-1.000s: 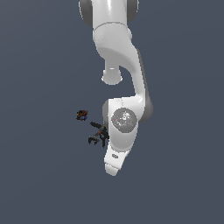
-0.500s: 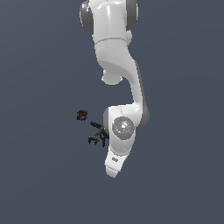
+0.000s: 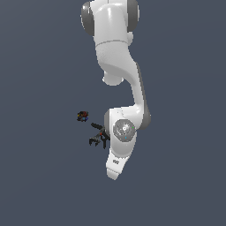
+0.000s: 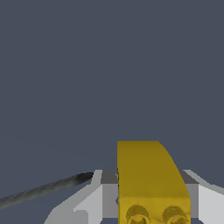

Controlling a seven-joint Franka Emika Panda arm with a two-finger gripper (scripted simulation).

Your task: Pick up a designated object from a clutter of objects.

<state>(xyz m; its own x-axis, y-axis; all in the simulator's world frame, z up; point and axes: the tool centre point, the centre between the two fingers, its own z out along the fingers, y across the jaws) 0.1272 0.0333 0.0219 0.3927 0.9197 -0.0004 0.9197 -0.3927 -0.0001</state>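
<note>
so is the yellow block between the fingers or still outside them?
Between them: in the wrist view the yellow block sits with a grey finger on either side. Actual contact cannot be told.

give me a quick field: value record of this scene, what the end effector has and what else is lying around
arm: white Franka arm, bent down over the clutter in the exterior view
end effector: hidden in the exterior view; light grey fingers flank the block in the wrist view
yellow block: between the fingers, two round studs facing the camera; whether it is gripped cannot be told
screwdriver: dark shaft beside the fingers
black clamp: on the exterior view's left of the arm
dark lump: apart from the clamp
surface: plain grey
</note>
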